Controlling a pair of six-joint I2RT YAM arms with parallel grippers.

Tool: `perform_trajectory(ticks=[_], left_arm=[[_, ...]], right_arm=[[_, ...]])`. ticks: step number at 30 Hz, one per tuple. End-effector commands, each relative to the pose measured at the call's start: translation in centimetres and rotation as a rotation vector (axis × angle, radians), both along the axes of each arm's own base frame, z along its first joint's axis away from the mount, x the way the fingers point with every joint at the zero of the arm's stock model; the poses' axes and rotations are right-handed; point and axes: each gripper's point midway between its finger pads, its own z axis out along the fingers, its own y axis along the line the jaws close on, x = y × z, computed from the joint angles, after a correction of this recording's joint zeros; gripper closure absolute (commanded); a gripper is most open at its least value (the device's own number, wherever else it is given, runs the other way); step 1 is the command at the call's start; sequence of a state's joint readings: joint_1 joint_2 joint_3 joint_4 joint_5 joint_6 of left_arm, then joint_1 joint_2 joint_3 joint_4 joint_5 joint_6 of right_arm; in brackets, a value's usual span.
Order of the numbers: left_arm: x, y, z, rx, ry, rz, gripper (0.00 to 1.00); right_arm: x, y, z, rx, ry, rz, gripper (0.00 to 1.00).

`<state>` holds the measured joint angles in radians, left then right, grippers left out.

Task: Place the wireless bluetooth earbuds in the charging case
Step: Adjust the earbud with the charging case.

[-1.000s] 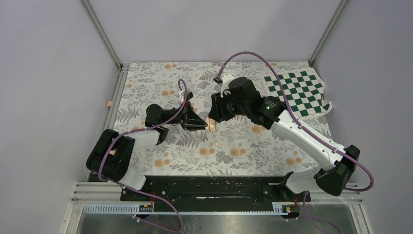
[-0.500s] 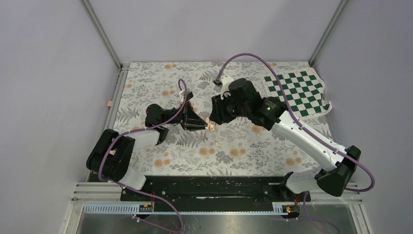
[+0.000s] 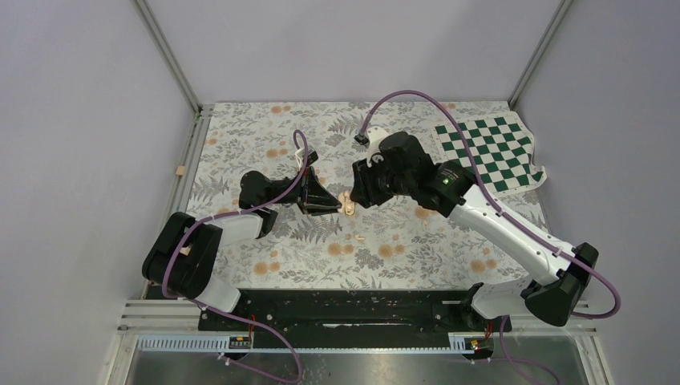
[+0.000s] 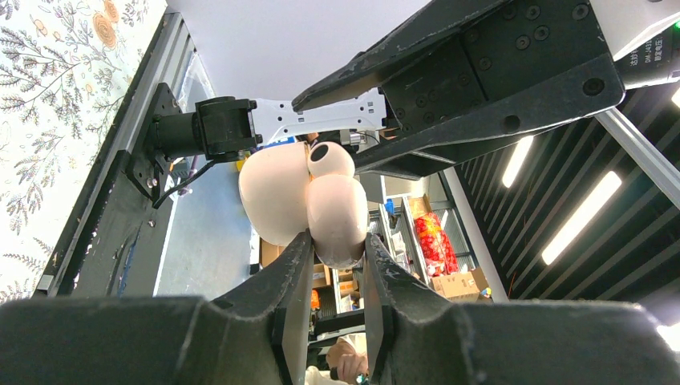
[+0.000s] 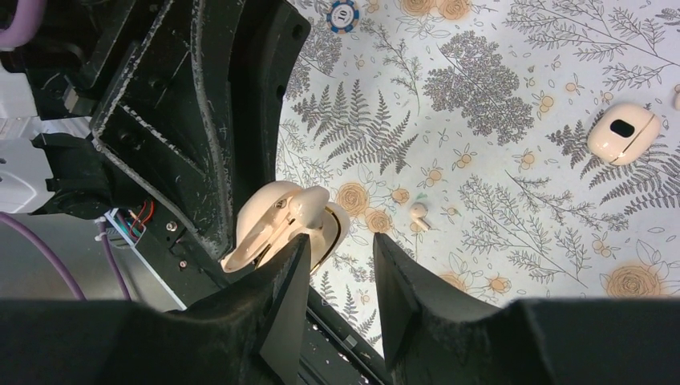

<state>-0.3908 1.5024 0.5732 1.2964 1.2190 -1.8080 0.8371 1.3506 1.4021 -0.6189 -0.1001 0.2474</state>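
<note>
One tiny peach-cream plastic earbud [image 5: 418, 212] lies on the floral-print mat [image 5: 497, 72]; left gripper [image 4: 337, 241] clamps the pale peach-pink rounded plastic charging case [image 4: 337, 204], right gripper [image 5: 341, 241] parted just beside it

left arm [image 3: 228, 233]: runs from its base at the near left up and rightward toward mid-table, elbow bent, forearm lying low.
left wrist [image 3: 261, 188]: turned so the gripper points right, along the table.
left gripper [image 4: 337, 253]: fingers pinched tight on the charging case [image 4: 277, 192], one on each flank.
right arm [image 3: 501, 233]: stretches from the near right base in a long diagonal, up and leftward.
right wrist [image 3: 401, 164]: bulky black head, angled down and to the left.
right gripper [image 5: 337, 257]: jaws parted with a bare gap between them, tips just beside the left gripper's tips.
</note>
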Motion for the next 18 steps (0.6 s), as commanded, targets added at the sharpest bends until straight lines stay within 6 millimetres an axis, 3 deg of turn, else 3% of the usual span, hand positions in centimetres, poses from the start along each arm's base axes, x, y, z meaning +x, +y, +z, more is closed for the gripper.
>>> perform_trajectory(ticks=[1,6,18], left_arm=[[-0.2,0.2,1.5,-0.041,-0.101,0.008,1.00],[-0.3,0.3,1.5,-0.043,-0.104,0.008,1.00],[-0.4,0.3,1.9,-0.046,-0.112,0.004,1.00]], right_arm=[[-0.8,0.4,3.3,0.080,-0.051,0.036,0.58],[0.3,0.8,4.5,0.082,-0.082,0.014,0.57],[1.3,1.9,3.3,0.049,-0.042,0.003,0.54]])
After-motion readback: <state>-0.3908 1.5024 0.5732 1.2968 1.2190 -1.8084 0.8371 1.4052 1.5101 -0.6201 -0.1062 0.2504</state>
